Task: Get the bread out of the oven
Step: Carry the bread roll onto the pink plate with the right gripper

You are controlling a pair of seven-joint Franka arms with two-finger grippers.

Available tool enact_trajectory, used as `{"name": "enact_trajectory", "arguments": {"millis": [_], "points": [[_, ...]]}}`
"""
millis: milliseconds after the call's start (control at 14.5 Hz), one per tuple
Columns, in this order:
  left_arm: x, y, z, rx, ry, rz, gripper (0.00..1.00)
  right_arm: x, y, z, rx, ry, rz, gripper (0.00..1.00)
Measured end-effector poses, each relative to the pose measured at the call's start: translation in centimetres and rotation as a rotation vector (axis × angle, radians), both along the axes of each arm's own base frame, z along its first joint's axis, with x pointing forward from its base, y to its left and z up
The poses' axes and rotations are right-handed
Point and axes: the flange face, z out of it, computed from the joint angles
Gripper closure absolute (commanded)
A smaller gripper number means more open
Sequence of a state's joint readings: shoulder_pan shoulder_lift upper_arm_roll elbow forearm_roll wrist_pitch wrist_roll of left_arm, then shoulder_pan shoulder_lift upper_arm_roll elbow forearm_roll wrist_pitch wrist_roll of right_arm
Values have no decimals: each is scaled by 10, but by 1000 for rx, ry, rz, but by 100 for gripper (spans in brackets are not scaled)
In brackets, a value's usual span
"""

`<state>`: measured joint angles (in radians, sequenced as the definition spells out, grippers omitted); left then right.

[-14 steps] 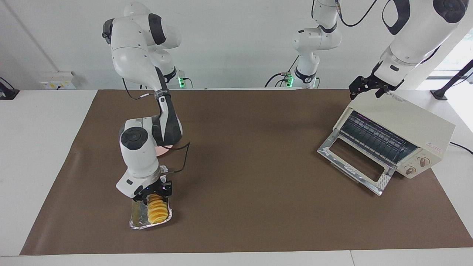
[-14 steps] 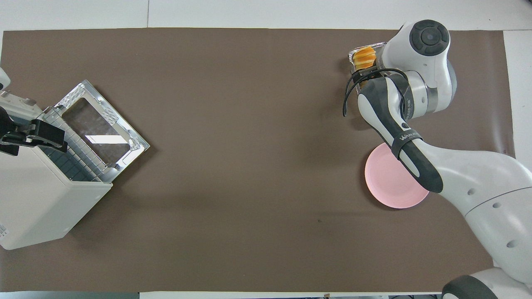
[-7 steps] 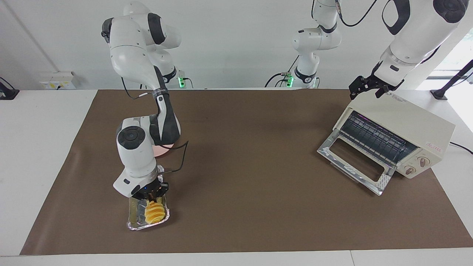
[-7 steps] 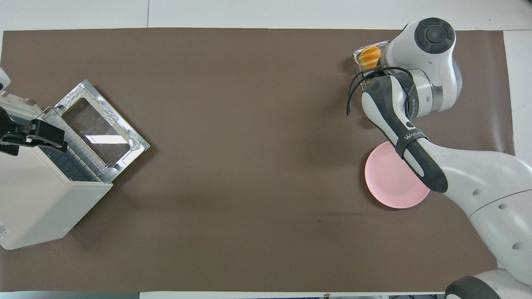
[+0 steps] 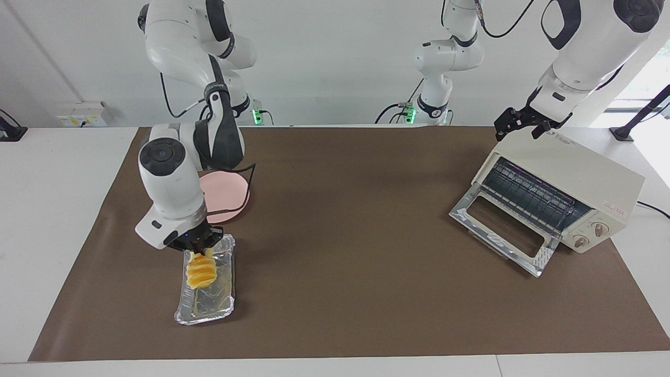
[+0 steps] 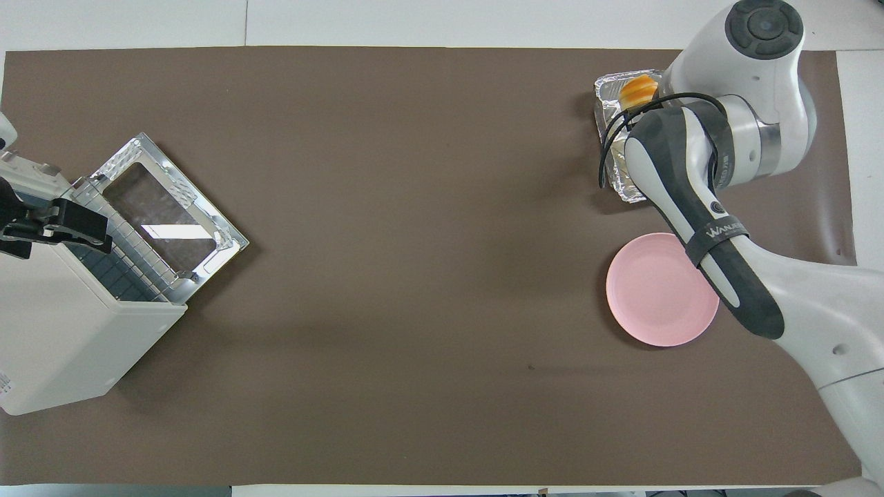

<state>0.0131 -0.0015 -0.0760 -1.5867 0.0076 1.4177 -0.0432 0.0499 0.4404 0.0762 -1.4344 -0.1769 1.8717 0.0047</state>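
The bread (image 5: 201, 272), a small ridged golden loaf, hangs about level from my right gripper (image 5: 198, 252), which is shut on it. It hangs just above the crinkled foil tray (image 5: 209, 302). From overhead the bread (image 6: 639, 90) peeks out beside the right arm over the tray (image 6: 610, 105). The cream-white oven (image 5: 576, 175) stands at the left arm's end of the table, its glass door (image 5: 500, 230) dropped open and its wire rack bare. My left gripper (image 5: 518, 131) waits open over the oven's front top edge.
A pink plate (image 5: 226, 191) lies on the brown mat (image 5: 356, 209), nearer to the robots than the foil tray and partly under the right arm. From overhead the oven (image 6: 62, 331) and its open door (image 6: 166, 217) fill the left arm's end.
The right gripper closed on the bread and lifted it out of the foil tray; the right arm rose and uncovered more of the pink plate. The left arm has not moved.
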Motion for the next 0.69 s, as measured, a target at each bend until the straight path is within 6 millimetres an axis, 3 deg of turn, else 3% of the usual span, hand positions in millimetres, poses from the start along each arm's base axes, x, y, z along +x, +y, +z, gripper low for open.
{"name": "enact_trajectory", "arguments": {"millis": [207,414,552,690], "points": [[0,0,0,0,0,0,0,-62,-14,5,67,30,-46,100],[0,0,0,0,0,0,0,-137,-40,-27,92,-1,-73,100],[0,0,0,0,0,0,0,-183,-41,-53,103,9,-81,100],[0,0,0,0,0,0,0,-212,-40,-70,114,-13,-84,100]]}}
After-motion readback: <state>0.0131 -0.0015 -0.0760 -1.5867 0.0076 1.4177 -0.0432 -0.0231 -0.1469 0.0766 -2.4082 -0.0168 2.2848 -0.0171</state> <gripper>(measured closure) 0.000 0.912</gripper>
